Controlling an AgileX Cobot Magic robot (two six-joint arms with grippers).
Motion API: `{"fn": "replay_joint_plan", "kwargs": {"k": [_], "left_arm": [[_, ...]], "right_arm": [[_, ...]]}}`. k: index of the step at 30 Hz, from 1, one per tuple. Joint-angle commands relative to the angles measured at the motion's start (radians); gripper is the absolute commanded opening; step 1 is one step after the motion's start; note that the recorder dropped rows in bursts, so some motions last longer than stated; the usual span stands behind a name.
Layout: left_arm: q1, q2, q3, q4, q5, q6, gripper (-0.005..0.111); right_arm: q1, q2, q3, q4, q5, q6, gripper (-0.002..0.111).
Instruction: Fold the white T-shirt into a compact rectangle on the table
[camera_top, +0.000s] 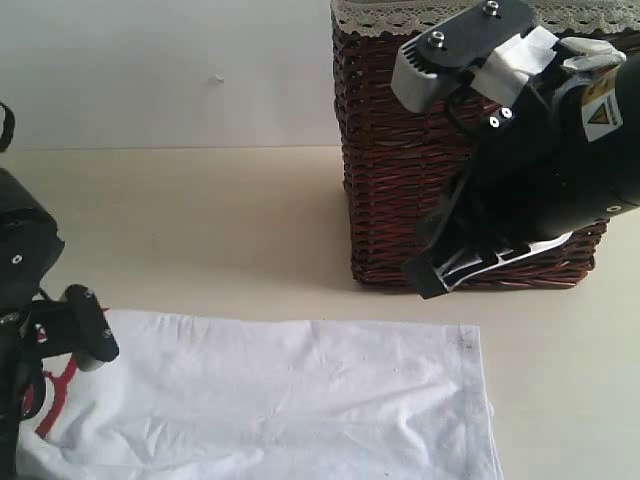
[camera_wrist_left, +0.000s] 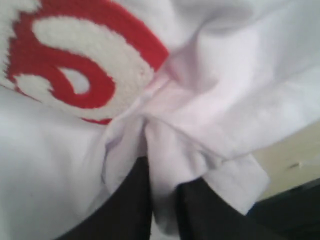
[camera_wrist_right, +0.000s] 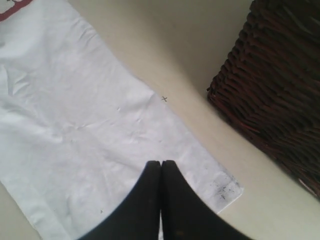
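Observation:
The white T-shirt lies spread along the front of the table, and its red fuzzy letters show at the far left. My left gripper is shut on a bunched fold of the T-shirt, right beside a red letter. Cloth fills the narrow gap between its dark fingers. My right gripper is shut with nothing in it. It hangs above the T-shirt's right end, near a smudged corner. In the exterior view the right gripper sits in front of the basket.
A dark brown wicker basket with cream lace trim stands at the back right, close behind the right arm. It also appears in the right wrist view as the basket. Bare table stretches behind the shirt to the white wall.

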Motion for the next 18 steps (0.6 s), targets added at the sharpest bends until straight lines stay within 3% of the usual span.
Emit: {"fn": "replay_joint_plan", "kwargs": {"k": [1,3,5,11,18], "left_arm": [[-0.008,0.000,-0.051,0.042,-0.097,0.066,0.045],[-0.008,0.000,-0.053,0.137,-0.147,0.020,0.068],[-0.008,0.002,-0.053,0.257,-0.182,-0.086,0.074],[-0.008,0.006,-0.053,0.655,-0.200,-0.571,0.061],[-0.008,-0.023,-0.053,0.528,-0.198,-0.586,0.060]], "right_arm": [[0.003,-0.006,-0.005,0.001,-0.009,-0.008,0.000],[0.003,-0.006,-0.005,0.001,-0.015,-0.008,0.000],[0.003,-0.006,-0.005,0.001,-0.015,-0.008,0.000],[0.003,-0.006,-0.005,0.001,-0.018,-0.008,0.000],[0.003,-0.006,-0.005,0.001,-0.013,-0.008,0.000]]}}
